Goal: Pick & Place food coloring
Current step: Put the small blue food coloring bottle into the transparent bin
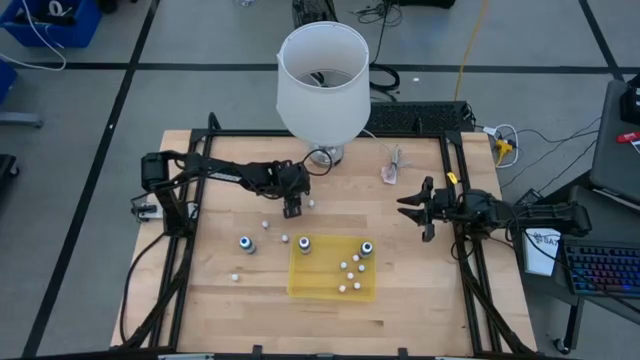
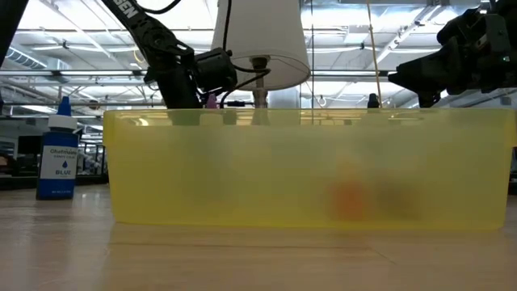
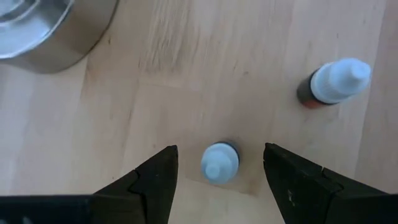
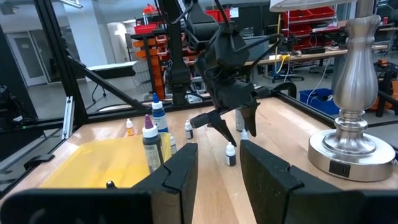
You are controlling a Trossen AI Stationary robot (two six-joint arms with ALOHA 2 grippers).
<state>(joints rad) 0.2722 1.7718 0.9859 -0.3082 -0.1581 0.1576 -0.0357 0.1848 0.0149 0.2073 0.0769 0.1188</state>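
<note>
Several small bottles lie inside the yellow tray.

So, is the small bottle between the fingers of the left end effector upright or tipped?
Upright. The left wrist view looks straight down on the small bottle's round pale cap, between the open left end effector's fingers.

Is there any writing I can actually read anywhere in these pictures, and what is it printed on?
"BLUE": on the white label of the blue bottle standing left of the yellow bin in the low view.
The smaller lines above that word on the same label: too blurred to read.
White lettering on the left arm at the top of the low view: cut off, unreadable.
</note>
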